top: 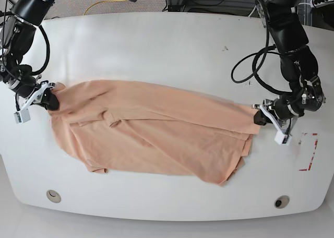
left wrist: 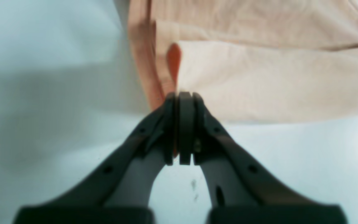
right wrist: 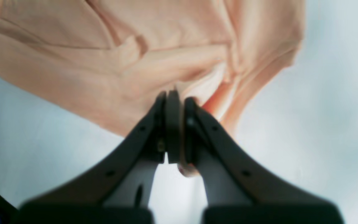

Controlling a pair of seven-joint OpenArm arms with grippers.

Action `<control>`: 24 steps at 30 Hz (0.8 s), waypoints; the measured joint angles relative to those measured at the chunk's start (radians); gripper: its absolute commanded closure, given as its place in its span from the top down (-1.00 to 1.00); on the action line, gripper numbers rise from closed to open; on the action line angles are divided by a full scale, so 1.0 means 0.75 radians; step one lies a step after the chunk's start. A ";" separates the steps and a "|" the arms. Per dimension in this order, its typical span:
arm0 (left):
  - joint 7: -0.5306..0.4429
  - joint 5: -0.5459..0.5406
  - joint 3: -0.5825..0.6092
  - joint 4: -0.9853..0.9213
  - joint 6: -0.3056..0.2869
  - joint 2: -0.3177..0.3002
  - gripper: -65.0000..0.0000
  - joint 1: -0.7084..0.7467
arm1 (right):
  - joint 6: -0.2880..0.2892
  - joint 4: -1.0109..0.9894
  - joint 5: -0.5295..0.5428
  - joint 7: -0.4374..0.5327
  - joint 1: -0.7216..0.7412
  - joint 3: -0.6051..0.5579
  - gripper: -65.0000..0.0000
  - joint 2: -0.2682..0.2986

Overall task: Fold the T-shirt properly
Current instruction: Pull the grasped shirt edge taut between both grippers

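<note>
White and rounded at its corners, the worktop (top: 167,45) fills most of the base view, with cables and a strip of grey floor beyond its far edge at the top of the frame. Across the middle of it lies the T-shirt (top: 156,133), a peach-pink spread running from the centre left to the centre right of the frame, creased, with one fold doubled over near the lower left and a pointed corner hanging toward the lower middle. No container shows in any view. At the centre left the right tool (top: 50,99) is pressed together on the shirt's edge; its wrist view shows a bunched ridge of cloth caught between the dark fingers (right wrist: 166,124), a small tuft poking out below them. At the centre right the left tool (top: 259,116) is likewise pinching the opposite edge, and its wrist view shows the pads (left wrist: 185,124) squeezed on a thin fold where layered hems meet. Both wrist views are blurred up close. Red markings (top: 309,152) sit at the right edge of the worktop, too small to read.
</note>
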 measured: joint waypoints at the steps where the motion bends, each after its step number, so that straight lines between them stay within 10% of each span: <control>1: 0.048 0.003 -0.027 0.020 -0.022 -0.001 -1.00 0.003 | -0.001 -0.001 -0.003 -0.001 0.008 0.000 -1.00 0.003; 24: 0.282 0.011 -0.162 0.616 -0.115 -0.027 -1.00 -0.123 | 0.000 -0.005 0.009 -0.009 0.302 -0.096 -1.00 0.083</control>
